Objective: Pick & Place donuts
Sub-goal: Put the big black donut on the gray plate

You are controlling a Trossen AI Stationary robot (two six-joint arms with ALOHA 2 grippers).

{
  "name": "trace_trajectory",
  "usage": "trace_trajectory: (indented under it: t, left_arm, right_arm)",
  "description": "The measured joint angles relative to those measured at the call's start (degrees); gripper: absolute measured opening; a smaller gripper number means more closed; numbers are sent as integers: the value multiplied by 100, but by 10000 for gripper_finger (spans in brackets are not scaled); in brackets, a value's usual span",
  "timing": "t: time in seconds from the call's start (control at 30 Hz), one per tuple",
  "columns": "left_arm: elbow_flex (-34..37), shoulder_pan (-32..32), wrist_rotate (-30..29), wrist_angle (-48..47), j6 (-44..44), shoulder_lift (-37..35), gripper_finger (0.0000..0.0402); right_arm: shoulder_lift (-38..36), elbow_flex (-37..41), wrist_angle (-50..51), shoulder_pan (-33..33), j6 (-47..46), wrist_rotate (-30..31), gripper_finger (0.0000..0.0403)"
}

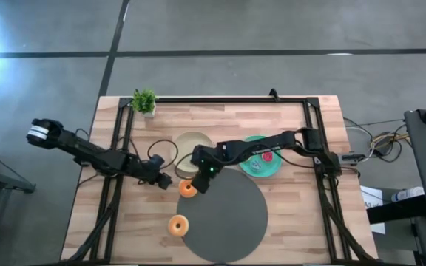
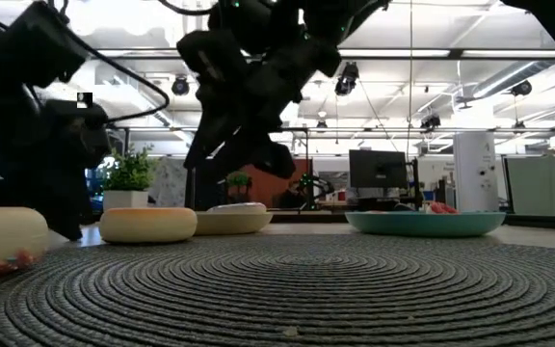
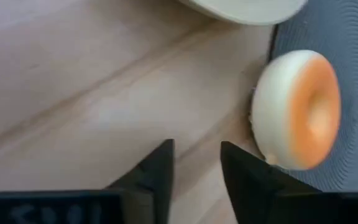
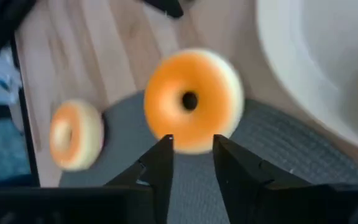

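Note:
Two orange-iced donuts show. One (image 1: 188, 188) lies flat, half on the wood and half on the grey mat's edge; it is also in the left wrist view (image 3: 297, 109) and the right wrist view (image 4: 191, 99). The second (image 1: 178, 225) lies nearer, also on the mat's edge (image 4: 73, 134). My right gripper (image 1: 202, 177) hovers just above the first donut (image 2: 147, 224), fingers a narrow gap apart (image 4: 191, 146), nothing between them. My left gripper (image 1: 161, 179) sits low on the donut's left, narrowly open (image 3: 196, 152), clear of it. A pink-red piece (image 1: 267, 156) lies on the teal plate.
The grey round mat (image 1: 231, 222) covers the near middle of the table. A cream plate (image 1: 192, 148) and a teal plate (image 1: 256, 168) stand just beyond both grippers. A small potted plant (image 1: 145, 101) is at the far left corner. Bare wood lies left of the mat.

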State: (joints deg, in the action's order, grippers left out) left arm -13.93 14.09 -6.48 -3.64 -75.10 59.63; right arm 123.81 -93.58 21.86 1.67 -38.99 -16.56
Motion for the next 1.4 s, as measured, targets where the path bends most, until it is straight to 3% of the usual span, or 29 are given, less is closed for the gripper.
trace_trajectory:
  t: [0.27, 0.33, 0.87, 1.23, 1.4]
  left_arm:
    - [4, 0, 42, 1114, -13, 670, 14]
    - [4, 0, 41, 1390, -36, 864, 4]
    - [-761, -9, -97, 1713, 245, 1918, 0]
    - [-1438, -13, -247, 1738, 759, 1950, 0]
    - [-1508, -13, -263, 1718, 800, 2104, 0]
  right_arm:
    - [2, 603, -848, 92, -891, -96, 66]
    - [3, 684, -982, 110, -943, -150, 59]
    - [2, 1069, -1416, 175, -1463, 151, 43]
    - [-95, 1082, -680, 175, -1156, 162, 43]
    - [-551, 1067, 413, 183, -843, 588, 45]
